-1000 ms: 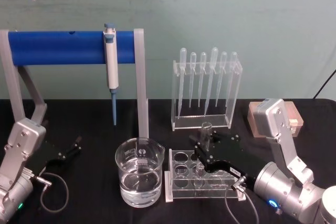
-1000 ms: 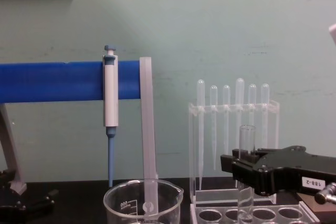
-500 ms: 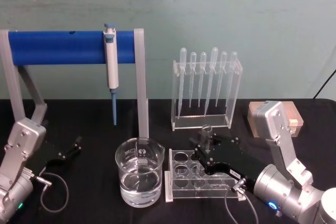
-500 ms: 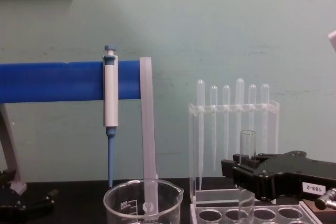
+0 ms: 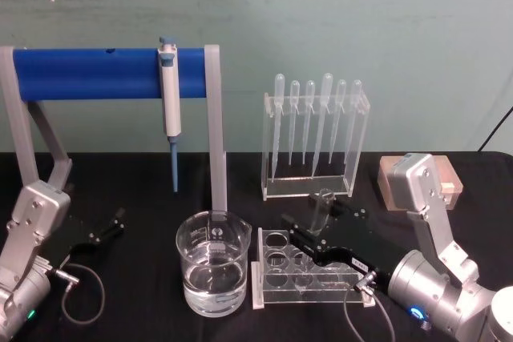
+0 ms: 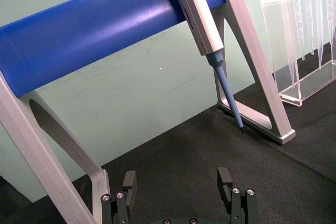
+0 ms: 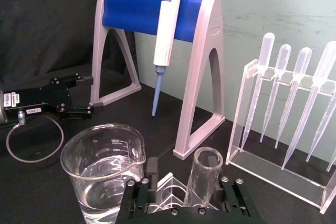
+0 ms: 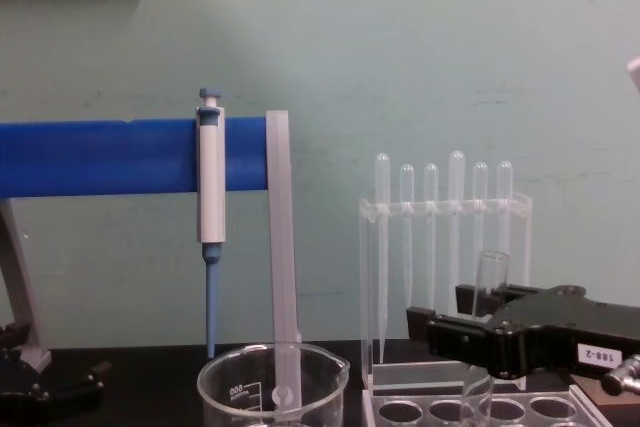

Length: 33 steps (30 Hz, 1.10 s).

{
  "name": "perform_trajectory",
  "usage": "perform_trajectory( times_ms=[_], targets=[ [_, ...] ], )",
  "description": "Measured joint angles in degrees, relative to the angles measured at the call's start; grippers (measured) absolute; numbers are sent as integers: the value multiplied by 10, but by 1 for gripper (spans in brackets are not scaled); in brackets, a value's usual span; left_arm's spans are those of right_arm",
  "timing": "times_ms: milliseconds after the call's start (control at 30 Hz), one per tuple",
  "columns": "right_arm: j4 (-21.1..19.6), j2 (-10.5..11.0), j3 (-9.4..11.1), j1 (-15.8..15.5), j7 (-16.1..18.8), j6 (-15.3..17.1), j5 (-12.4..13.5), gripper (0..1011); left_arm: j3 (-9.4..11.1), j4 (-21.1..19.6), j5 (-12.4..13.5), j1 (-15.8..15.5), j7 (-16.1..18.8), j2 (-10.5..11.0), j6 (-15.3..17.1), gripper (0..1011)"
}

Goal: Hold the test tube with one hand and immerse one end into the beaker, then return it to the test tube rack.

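right gripper [image 5: 314, 239] opening around test tube [image 5: 321, 211], tube tilted between its fingers above rack [image 5: 272, 278], beaker [image 5: 212, 271] just left, left gripper [image 5: 112, 224] parked, fingers apart

**Black table, lab items on top**

Table [image 5: 144, 310] had a black cloth surface. On it stood the beaker [image 5: 213, 271] part-filled with clear liquid, the clear tube rack [image 5: 300, 276] just beside it, the clear pipette stand [image 5: 314, 143] behind the rack, and the grey-and-blue pipettor stand [image 5: 112, 94] at left. A tan block [image 5: 394, 178] sat toward the right edge. A grey cable [image 5: 80, 282] looped at front left.
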Motion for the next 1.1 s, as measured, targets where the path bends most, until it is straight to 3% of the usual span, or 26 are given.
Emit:
perform_trajectory(
  times_ms=[200,467,1100],
  targets=[
    [-17,5,7,-7,-6,2,0,760,0,0,0,0,0,0,0,1000],
    [-42,15,34,-23,-20,2,1,995,0,0,0,0,0,0,0,1000],
    [-106,34,101,-76,-42,-7,19,1004,0,0,0,0,0,0,0,1000]
  ],
)
